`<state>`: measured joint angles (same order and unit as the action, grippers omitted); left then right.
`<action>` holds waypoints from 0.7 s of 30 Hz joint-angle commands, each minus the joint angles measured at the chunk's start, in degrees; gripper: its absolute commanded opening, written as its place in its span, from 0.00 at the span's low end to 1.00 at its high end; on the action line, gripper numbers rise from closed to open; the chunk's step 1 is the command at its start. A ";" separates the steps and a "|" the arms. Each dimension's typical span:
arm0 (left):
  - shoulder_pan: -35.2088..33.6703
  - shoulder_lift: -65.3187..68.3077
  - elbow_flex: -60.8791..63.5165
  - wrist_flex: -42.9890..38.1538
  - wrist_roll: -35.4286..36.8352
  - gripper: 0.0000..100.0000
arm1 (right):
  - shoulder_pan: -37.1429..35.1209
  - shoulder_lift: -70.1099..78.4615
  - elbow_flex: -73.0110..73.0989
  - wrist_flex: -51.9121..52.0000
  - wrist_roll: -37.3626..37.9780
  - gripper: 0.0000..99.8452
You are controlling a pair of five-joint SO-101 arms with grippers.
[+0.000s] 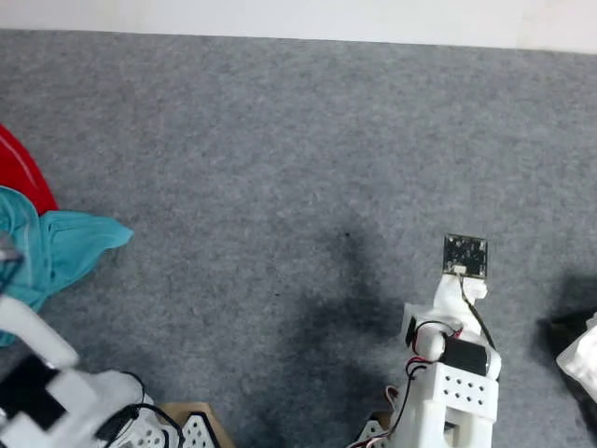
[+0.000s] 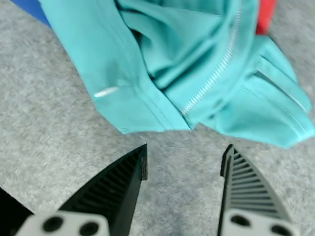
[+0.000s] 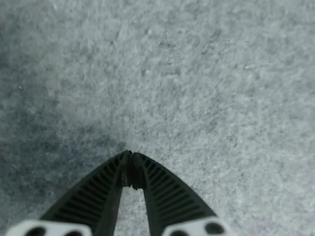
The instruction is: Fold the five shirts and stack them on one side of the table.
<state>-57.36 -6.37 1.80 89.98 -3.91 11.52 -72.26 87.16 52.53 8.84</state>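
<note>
left arm (image 1: 56,392): low at the table's (image 1: 280,140) near left corner, wrist pointing out to the shirt pile at the left edge.
left jaws: apart, wide gap, nothing between them. Tips hang over bare grey table, just short of the teal shirt's hem.
teal shirt (image 2: 187,64): crumpled, not folded, zipper showing across the bunched part. In the high view it (image 1: 56,247) lies at the table's left edge, one flap reaching toward the middle.
red shirt (image 1: 20,177): at the left edge, partly under the teal one on its far side.
blue cloth (image 2: 32,9): a corner peeks out past the teal shirt, can't tell what garment.
right arm (image 1: 452,373): near edge, right of centre, wrist aimed across the table, well apart from the shirts.
right jaws: together, tips touching, holding nothing, pointed down over bare table.
table: grey felt-like cover.
</note>
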 commanded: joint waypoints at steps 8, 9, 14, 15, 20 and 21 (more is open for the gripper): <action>-6.11 17.63 -15.60 1.05 -0.62 0.25 | -0.48 -0.66 -0.22 -1.10 -0.26 0.01; -6.37 18.15 -15.25 1.05 -0.70 0.25 | -0.48 -0.66 -0.22 -1.10 -0.26 0.01; -6.55 20.88 -15.16 1.05 -3.34 0.25 | -0.48 -0.92 -0.22 -1.10 -0.26 0.01; -6.55 21.49 -15.16 0.53 -3.34 0.25 | -0.48 -0.92 -0.22 -1.19 -0.35 0.01; -6.55 25.54 -15.16 -4.40 -3.16 0.25 | -0.40 -0.92 -0.22 -1.19 -0.44 0.01; -6.55 26.15 -15.60 -4.57 -3.16 0.25 | -0.40 -0.92 -0.22 -1.19 -0.44 0.01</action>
<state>-63.69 18.59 -11.38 87.34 -6.73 11.52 -72.26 87.16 52.35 8.84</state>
